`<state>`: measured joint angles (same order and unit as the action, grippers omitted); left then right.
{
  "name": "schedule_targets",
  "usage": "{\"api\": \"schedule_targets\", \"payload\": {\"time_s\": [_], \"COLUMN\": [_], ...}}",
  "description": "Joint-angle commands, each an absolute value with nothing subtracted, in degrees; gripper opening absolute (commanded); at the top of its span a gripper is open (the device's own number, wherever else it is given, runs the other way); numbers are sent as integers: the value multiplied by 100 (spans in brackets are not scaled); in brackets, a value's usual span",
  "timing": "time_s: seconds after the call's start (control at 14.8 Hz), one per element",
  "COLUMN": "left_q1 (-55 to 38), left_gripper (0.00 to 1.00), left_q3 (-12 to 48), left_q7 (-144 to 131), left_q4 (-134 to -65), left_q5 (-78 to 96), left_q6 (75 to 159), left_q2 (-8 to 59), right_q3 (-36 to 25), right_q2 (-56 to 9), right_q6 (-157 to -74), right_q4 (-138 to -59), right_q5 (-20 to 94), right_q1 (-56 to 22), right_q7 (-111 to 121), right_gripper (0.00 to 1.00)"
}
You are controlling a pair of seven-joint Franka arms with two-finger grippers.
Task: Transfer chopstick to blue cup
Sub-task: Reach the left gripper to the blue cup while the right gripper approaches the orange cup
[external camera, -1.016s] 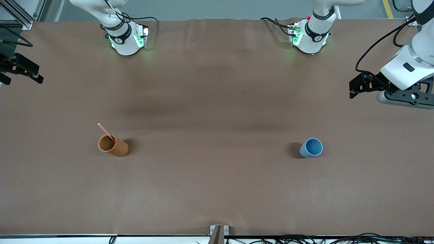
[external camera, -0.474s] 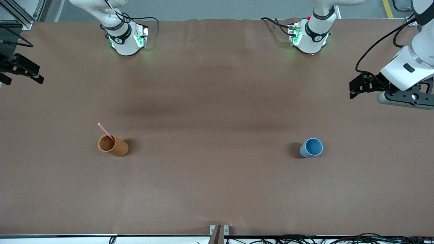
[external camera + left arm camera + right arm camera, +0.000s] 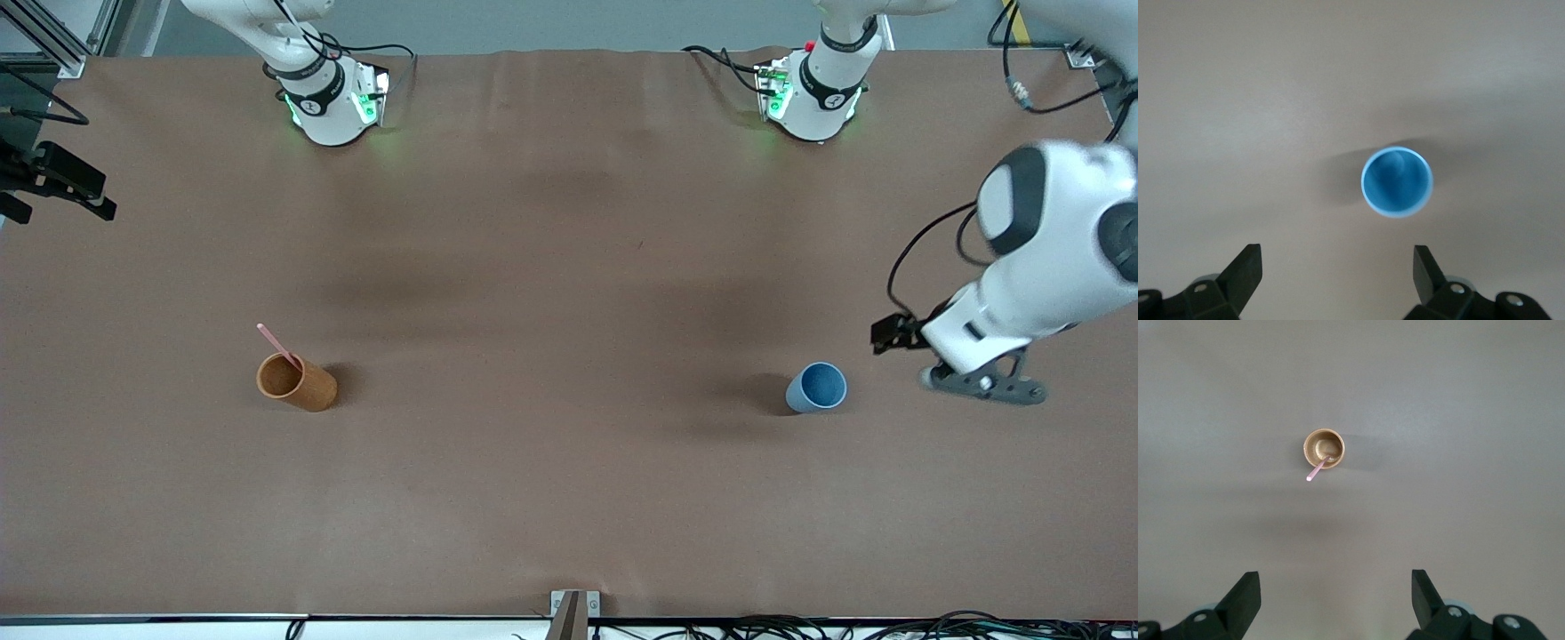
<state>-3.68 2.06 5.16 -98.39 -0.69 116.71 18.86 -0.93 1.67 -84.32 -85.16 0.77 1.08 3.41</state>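
Since a moment ago the left arm has swung down over the desk [image 3: 569, 498], and its left end effector [image 3: 889, 336] now hangs in the air above the bare desk just beside the blue cup [image 3: 816, 388], toward the left arm's end. Earlier it was higher up and well apart from the cup. Nothing else has changed place.

In the left wrist view the left end effector [image 3: 1337, 277] has its two black fingers [image 3: 1245, 270] spread wide, with nothing between them. The blue cup [image 3: 1397, 181] stands upright just ahead of the fingertips and is empty; its round opening faces up.

The right end effector [image 3: 62, 182] waits at the edge of the desk, at the right arm's end, well apart from everything. In the right wrist view its fingers [image 3: 1245, 597] are also spread wide and hold nothing [image 3: 1336, 599].

The chopstick [image 3: 277, 344] is pale pink and stands tilted inside the orange-brown cup [image 3: 296, 381], with its lower end in the cup and its upper end leaning out over the rim. From the right wrist view the orange-brown cup [image 3: 1324, 448] and the chopstick [image 3: 1316, 471] are seen from above, far ahead of the right end effector. This cup stands upright toward the right arm's end of the desk, well apart from the blue cup and from the left end effector.
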Motion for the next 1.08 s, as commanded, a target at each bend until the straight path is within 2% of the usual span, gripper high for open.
{"api": "schedule_targets", "payload": {"time_s": [0.0,0.14,0.34,0.41,0.47,0.54,0.61,0.68,1.02], "left_q1": [-439,-483,-562,-554,-545,-545,-554,-571,-571], "left_gripper": [100,100,100,95,79,51,13,2,0], "left_q3": [228,263,264,264,264,264,264,264,272], "left_q7": [-6,-280,-431,-431,-431,-431,-422,-387,-360], "left_q4": [-10020,-10019,-10055,-10116,-10203,-10291,-10379,-10389,-10371], "left_q5": [-53,-53,-105,-123,-123,-123,-123,-140,-343], "left_q6": [12276,12672,13077,13122,13183,13297,13463,13534,13509], "left_q2": [2292,2626,2996,3032,3032,3050,3076,3102,3103], "right_q3": [-88,-88,-79,-79,-88,-88,-88,-88,-88], "right_q2": [202,97,88,88,79,53,44,44,-61], "right_q6": [-8543,-8709,-9481,-9684,-9920,-10193,-10491,-10781,-11864], "right_q4": [-8596,-8665,-9262,-9438,-9631,-9868,-10157,-10421,-11390], "right_q5": [97,97,97,97,97,97,97,97,-26], "right_q1": [70,-17,-368,-447,-492,-501,-501,-501,-492], "right_q7": [299,273,-350,-456,-492,-492,-492,-492,-492], "right_gripper": [99,98,97,97,97,97,97,97,91]}}
